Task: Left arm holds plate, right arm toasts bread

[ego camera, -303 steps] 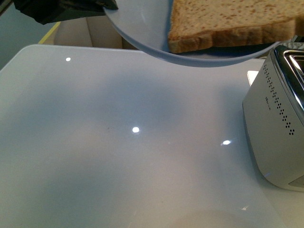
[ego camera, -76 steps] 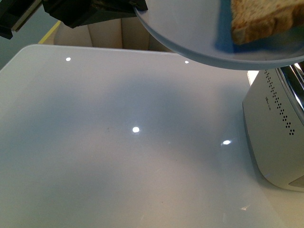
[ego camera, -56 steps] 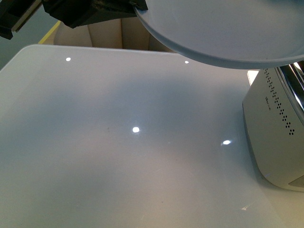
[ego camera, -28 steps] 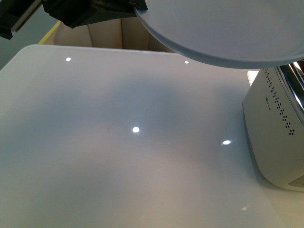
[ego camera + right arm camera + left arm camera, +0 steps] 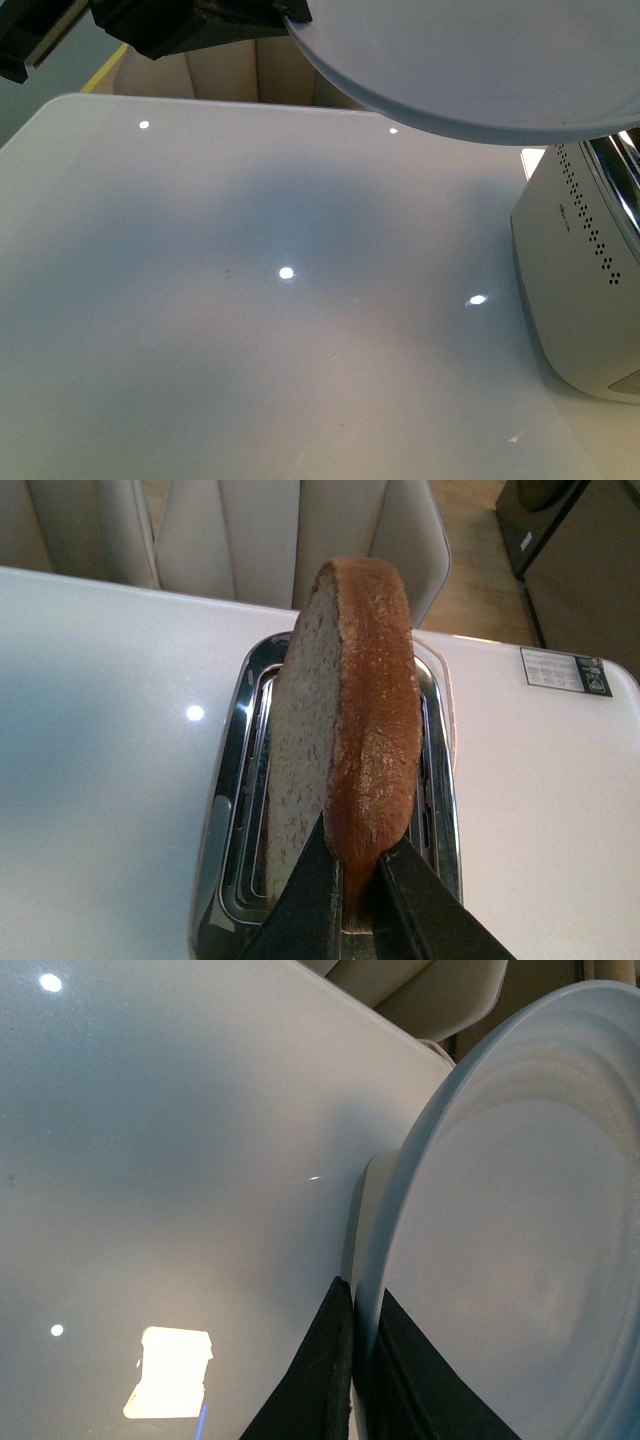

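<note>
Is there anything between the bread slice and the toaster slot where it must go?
Nothing visible. The right gripper holds the bread upright over the toaster, and the parts of the slots that show beside it look empty.

1. I read the table [image 5: 250,330] as filling the front view from near edge to far edge.
2. The toaster [image 5: 585,270] stands on the table at its right side.
3. The plate [image 5: 470,70] hangs above the table's far right area. Its near rim overlaps the toaster's top from my viewpoint.
4. The left hand [image 5: 362,1380] grips the plate at its left rim, one finger on each face.
5. The bread [image 5: 345,720] stands on edge over the toaster's slots, parallel to them, pinched at one end by the right hand [image 5: 358,900]. I cannot tell whether it has entered a slot.
6. Chairs [image 5: 300,530] stand behind the table's far edge.
</note>
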